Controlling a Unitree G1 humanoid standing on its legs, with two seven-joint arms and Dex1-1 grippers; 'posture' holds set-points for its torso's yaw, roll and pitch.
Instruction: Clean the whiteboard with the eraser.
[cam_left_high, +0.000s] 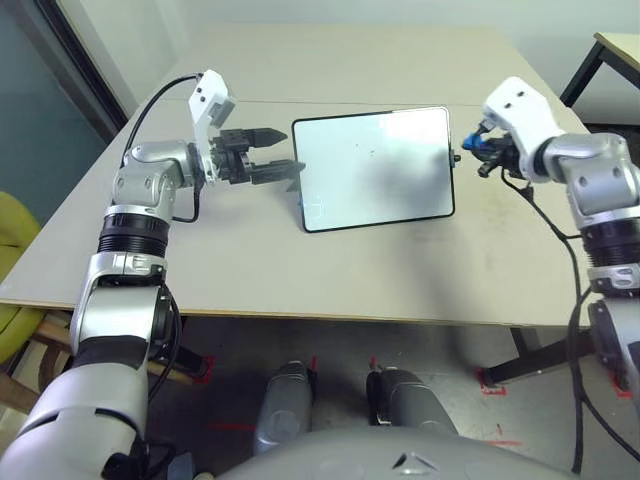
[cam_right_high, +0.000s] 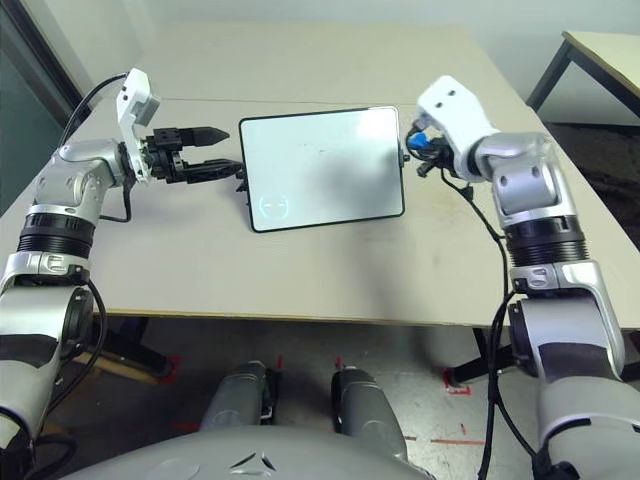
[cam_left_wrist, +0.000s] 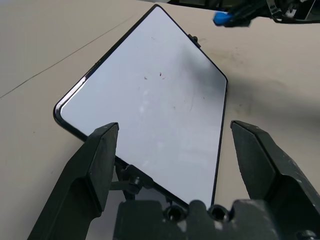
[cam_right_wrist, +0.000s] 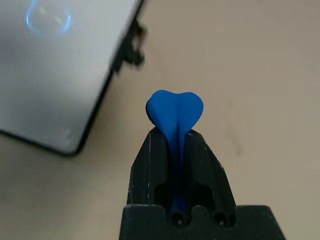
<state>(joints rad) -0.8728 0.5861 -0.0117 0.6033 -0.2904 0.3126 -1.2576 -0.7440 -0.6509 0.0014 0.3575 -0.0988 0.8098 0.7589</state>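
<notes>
Blue eraser (cam_right_wrist: 175, 112) is sitting pinched in the right claw (cam_right_wrist: 175, 137), presumably for wiping the board (cam_left_high: 375, 170) at centre; the left claw (cam_left_wrist: 175, 125) is gaping.

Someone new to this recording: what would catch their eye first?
Probably the bright whiteboard, black-framed and set a little askew in the middle of the pale table. Next, the vivid blue eraser, pinched in the right claw off the board's right side. Then the left claw, its black fingers spread open at the board's left edge.
</notes>
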